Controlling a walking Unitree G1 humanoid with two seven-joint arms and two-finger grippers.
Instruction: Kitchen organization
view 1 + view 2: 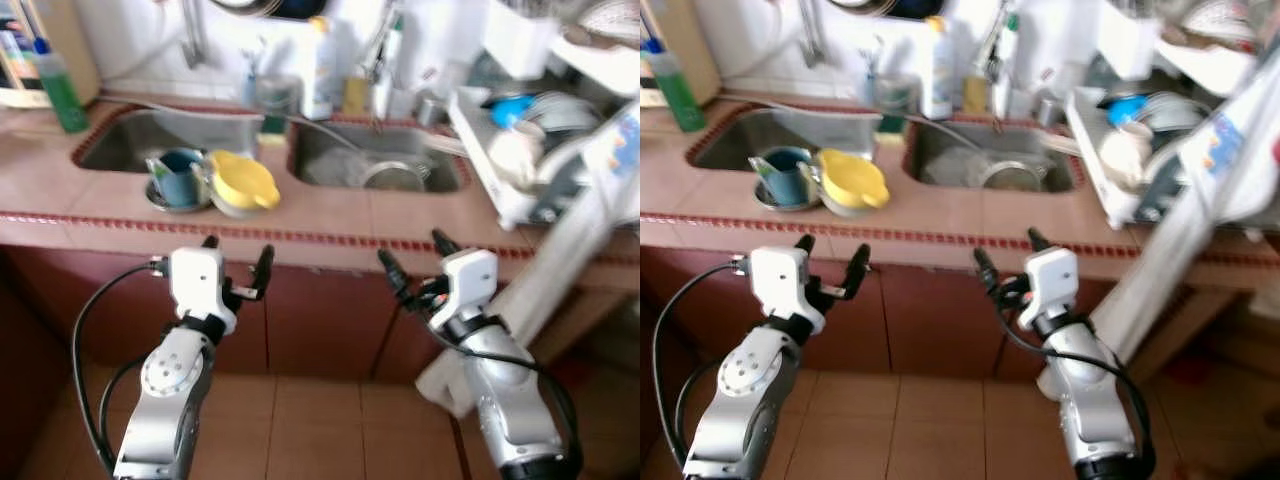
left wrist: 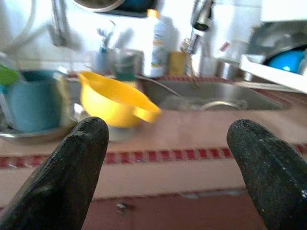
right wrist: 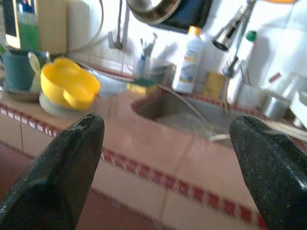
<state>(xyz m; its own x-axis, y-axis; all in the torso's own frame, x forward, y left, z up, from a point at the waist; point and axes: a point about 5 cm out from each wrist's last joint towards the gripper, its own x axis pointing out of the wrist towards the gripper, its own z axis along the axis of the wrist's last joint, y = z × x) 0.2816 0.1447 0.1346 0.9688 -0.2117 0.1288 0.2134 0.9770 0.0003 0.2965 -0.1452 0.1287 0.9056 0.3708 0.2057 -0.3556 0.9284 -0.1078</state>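
- Two end effectors are hovering in front of the tiled table's (image 1: 330, 215) front edge, higher than its top and touching nothing.
- Left end effector (image 1: 238, 257) is holding its black fingers (image 2: 72, 167) wide apart, with nothing between them.
- Right end effector (image 1: 412, 257) is likewise standing with its fingers (image 3: 62, 167) spread apart and empty.
- Just beyond the left end effector, a yellow bowl (image 1: 244, 180) is sitting tilted on a pale dish on the table, near the front edge.
- Touching that bowl on the side away from the right end effector, a teal mug (image 1: 180, 176) is standing on a small metal plate.
- Farther beyond both end effectors, a double sink (image 1: 200, 135) is lying sunk into the table; a metal pot (image 1: 395, 175) is resting in the basin ahead of the right end effector.
- Behind the sink, a white bottle (image 1: 318, 70) is standing against the wall beside the tap.
- A green bottle (image 1: 58, 88) is standing well out beyond the left end effector, at the far corner.
- Outward from the right end effector, a white dish rack (image 1: 520, 150) is holding a blue item and plates.
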